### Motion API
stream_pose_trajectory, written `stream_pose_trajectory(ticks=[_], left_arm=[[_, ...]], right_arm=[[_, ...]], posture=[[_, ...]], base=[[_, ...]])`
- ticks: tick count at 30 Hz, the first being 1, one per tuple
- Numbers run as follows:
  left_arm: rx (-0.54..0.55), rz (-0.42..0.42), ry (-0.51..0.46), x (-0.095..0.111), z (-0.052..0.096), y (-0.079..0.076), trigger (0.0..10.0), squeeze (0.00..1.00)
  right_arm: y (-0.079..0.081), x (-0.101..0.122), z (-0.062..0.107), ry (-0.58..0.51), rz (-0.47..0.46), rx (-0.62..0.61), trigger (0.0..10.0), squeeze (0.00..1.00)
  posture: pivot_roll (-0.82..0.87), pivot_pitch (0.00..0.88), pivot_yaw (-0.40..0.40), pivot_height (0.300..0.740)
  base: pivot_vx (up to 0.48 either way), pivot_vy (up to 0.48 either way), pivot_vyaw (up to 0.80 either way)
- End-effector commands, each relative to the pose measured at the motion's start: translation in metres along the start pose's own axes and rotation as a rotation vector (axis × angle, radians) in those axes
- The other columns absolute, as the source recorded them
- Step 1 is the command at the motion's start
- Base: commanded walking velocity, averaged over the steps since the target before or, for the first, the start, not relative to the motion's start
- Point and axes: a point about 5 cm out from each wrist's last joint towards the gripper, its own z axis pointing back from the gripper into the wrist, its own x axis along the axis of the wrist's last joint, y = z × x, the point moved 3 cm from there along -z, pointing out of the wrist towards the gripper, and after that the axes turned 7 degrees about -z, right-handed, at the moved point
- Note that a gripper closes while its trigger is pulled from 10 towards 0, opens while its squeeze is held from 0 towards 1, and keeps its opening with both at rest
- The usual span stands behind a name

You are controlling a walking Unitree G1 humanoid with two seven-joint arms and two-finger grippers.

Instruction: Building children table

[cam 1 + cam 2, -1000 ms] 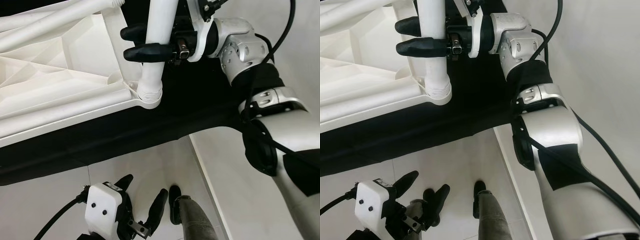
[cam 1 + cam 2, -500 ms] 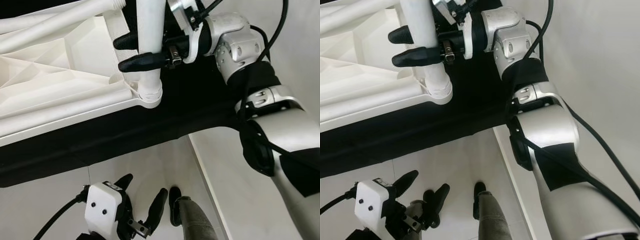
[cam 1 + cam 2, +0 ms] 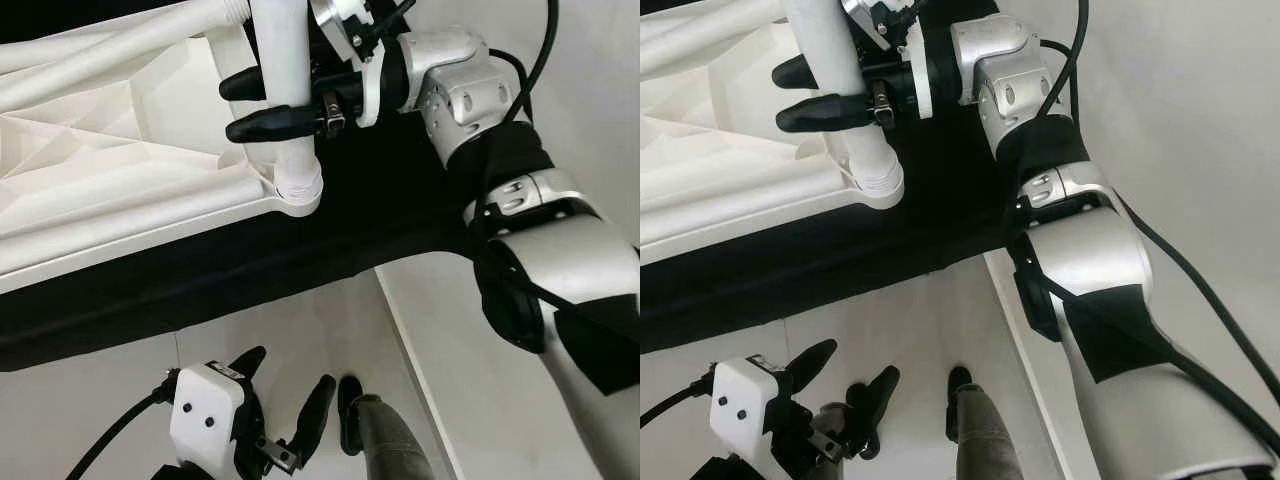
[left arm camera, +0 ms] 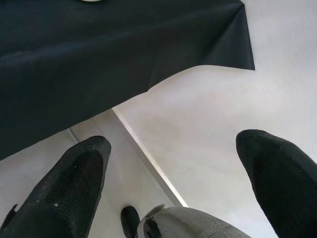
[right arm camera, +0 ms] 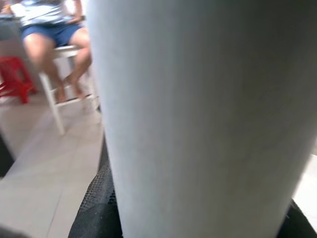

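We had the white plastic tabletop (image 3: pixel 110 170) lying upside down on a black cloth (image 3: pixel 250 270), ribs facing up, so that the corner socket (image 3: pixel 298 192) pointed upward to take a leg. Our right gripper (image 3: pixel 262 105) reached over that corner with its jaws closed around the white leg (image 3: pixel 283 70), one black finger on each side of the tube, holding it nearly upright with its threaded end sitting in the socket. We judged this grip, a little above the joint, was meant to let the wrist turn or press the leg home while keeping it in line with the socket; how deeply it was seated we could not tell. Other loose legs (image 3: pixel 120 45) lay across the far part of the underside, out of the way. Our left gripper (image 3: pixel 285 400) hung idle low over the pale floor (image 3: pixel 90 400), jaws spread wide and holding nothing. Through the right wrist camera, a person sat on a white chair (image 5: pixel 57 74) beyond the leg.
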Motion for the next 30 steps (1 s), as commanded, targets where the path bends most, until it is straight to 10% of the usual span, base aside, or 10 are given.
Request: stream_pose_trajectory(ticks=[1, 30], left_arm=[[0.011, 0.014, 0.031, -0.005, 0.002, 0.000, 10.0, 0.00], [0.018, -0.002, 0.030, -0.006, -0.003, 0.009, 10.0, 0.00]], right_arm=[[-0.001, -0.054, 0.003, 0.104, -0.182, -0.074, 10.0, 0.00], [0.000, -0.104, 0.012, 0.079, -0.256, -0.570, 10.0, 0.00]], posture=[[0.00, 0.502, -0.037, 0.740], [0.00, 0.478, -0.012, 0.740]], base=[[0.000, 0.000, 0.00], [0.000, 0.000, 0.00]])
